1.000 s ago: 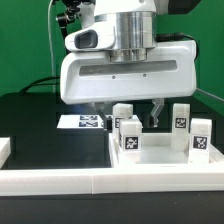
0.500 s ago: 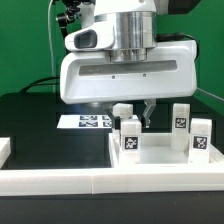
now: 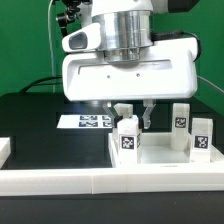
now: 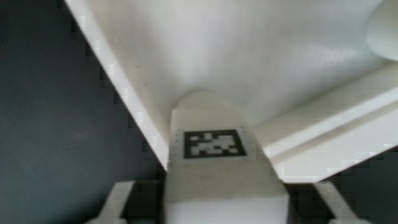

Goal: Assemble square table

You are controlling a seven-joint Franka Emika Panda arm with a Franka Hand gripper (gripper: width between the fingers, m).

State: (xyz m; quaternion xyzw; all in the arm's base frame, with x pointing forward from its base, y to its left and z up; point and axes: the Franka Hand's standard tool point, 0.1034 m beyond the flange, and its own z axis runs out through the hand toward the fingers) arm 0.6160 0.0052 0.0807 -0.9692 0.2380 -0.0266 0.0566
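Note:
The white square tabletop (image 3: 160, 158) lies on the black table at the exterior view's right, and its rim (image 4: 125, 70) shows in the wrist view. Several short white tagged legs stand on it: one in front (image 3: 129, 137), two at the right (image 3: 181, 118) (image 3: 201, 138), and one further back (image 3: 123, 108). My gripper (image 3: 130, 118) is lowered over the front leg (image 4: 215, 145). Its fingers (image 4: 128, 203) stand on either side of the leg. The jaws are closed on it and gripping it.
The marker board (image 3: 88, 122) lies on the black table left of the tabletop. The long white border wall (image 3: 90, 182) runs along the front. A white block (image 3: 4, 150) sits at the left edge. Green backdrop and cables are behind the arm.
The two fingers have drawn closer together around the front leg, and the hand has turned. The front leg has turned; the other legs and tabletop have not moved.

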